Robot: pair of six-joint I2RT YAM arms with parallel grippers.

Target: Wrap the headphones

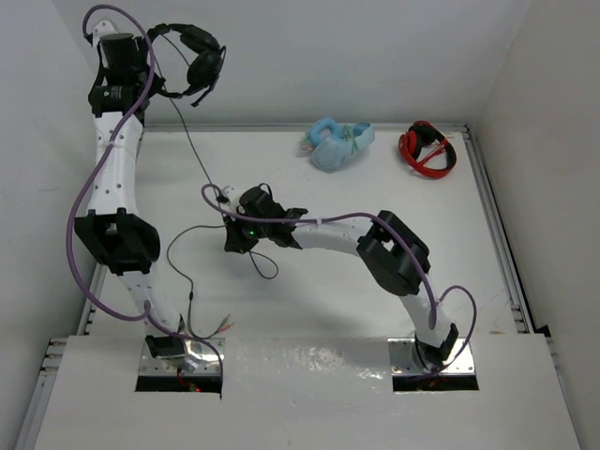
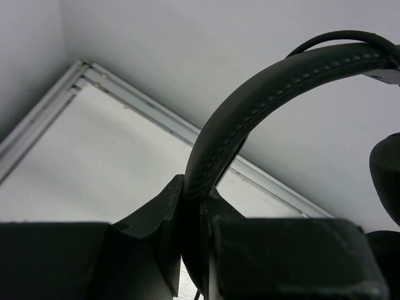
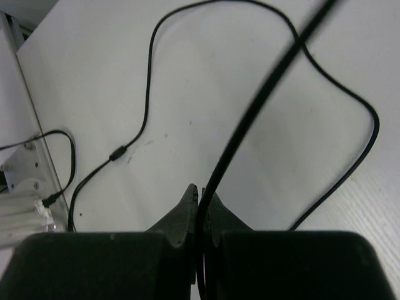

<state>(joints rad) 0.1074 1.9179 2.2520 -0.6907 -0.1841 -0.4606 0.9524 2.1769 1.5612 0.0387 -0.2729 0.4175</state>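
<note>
The black headphones (image 1: 199,56) hang in the air at the back left, above the table's far corner. My left gripper (image 1: 157,45) is shut on their headband; in the left wrist view the stitched band (image 2: 250,106) rises from between the fingers of my left gripper (image 2: 199,194), with an earcup (image 2: 389,175) at the right edge. The thin black cable (image 1: 195,150) runs down to my right gripper (image 1: 229,223), which is shut on it just above the table. In the right wrist view the cable (image 3: 250,119) passes between the closed tips of my right gripper (image 3: 201,197). The slack (image 1: 174,255) loops on the table, with the plugs (image 1: 223,325) near the left arm's base.
Light-blue headphones (image 1: 339,143) and red-and-black headphones (image 1: 427,150) lie at the back right of the table. Metal rails (image 1: 492,216) border the table. White walls close in the back and both sides.
</note>
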